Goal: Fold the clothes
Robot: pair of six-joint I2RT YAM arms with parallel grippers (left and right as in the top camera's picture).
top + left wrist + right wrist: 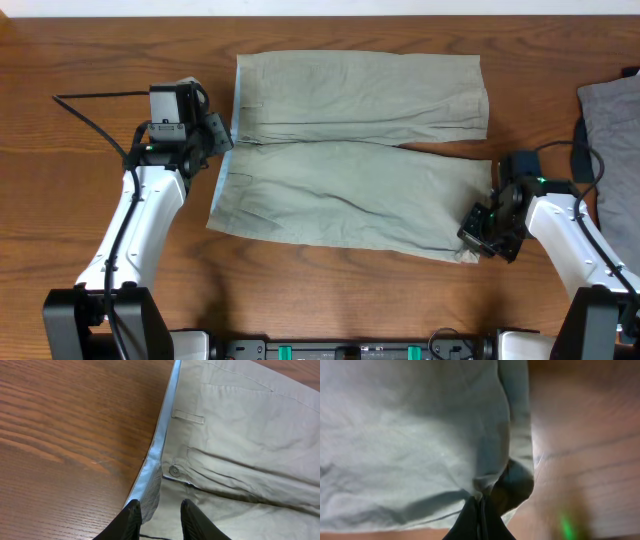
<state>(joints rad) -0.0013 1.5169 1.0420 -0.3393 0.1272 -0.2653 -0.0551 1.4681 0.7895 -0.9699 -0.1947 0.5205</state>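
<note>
At the near right hem of the shorts, lying flat at centre, our right gripper is pinched shut on cloth, while our left gripper straddles the waistband, hold unclear, so that end may slip when we lift.

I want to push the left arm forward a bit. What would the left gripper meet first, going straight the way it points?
The shorts: the left gripper points along their waistband, so cloth comes first, with the button just ahead. Its height above the cloth is unclear.
</note>
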